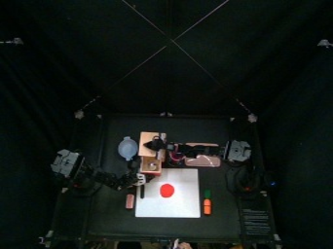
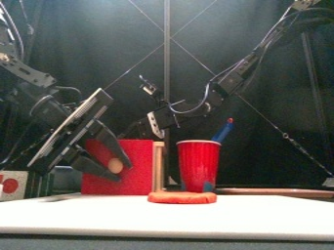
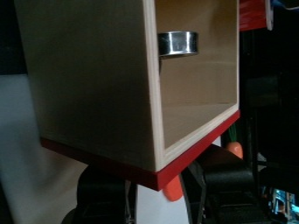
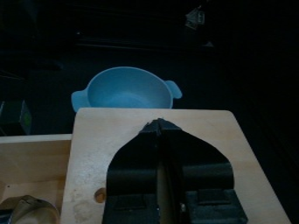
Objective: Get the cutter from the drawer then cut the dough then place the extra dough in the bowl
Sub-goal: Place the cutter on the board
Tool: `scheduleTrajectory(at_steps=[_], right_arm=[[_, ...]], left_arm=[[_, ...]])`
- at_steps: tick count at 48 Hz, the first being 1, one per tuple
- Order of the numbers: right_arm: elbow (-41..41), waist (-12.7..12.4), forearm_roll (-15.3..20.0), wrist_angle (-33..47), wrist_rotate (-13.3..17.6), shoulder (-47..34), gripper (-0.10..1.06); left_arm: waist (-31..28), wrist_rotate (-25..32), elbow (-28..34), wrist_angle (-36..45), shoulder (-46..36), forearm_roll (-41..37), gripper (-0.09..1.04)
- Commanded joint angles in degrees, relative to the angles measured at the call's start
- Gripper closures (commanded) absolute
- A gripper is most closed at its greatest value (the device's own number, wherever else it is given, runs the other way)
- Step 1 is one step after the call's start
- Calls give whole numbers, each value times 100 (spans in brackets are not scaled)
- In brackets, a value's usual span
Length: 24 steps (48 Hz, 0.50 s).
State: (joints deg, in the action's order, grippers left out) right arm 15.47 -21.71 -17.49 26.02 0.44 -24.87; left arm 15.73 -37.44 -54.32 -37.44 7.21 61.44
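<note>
Red cup [image 2: 198,166] crowds the pale wooden box [image 4: 103,140] at the desk's back. My left gripper [image 3: 170,178] pinches the red drawer front's [image 2: 133,174] knob [image 2: 115,166]; the right gripper [image 4: 160,128] is pressed together over the box top. I see the shiny round metal cutter [image 3: 177,42] inside the drawer.

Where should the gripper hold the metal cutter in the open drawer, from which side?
Probably pinch the cutter by its upright rim, one jaw inside the ring, coming from above: it lies at the back of the drawer, whose walls block the sides.
</note>
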Motion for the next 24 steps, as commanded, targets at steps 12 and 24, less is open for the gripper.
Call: scheduleTrajectory(at_steps=[12, 24], right_arm=[[18, -97, -9, -35, -18, 9, 96], [0, -79, -9, -35, -18, 9, 96]], left_arm=[[-18, 0, 53, -26, -35, 9, 9], [44, 9, 35, 35, -272, -26, 6]])
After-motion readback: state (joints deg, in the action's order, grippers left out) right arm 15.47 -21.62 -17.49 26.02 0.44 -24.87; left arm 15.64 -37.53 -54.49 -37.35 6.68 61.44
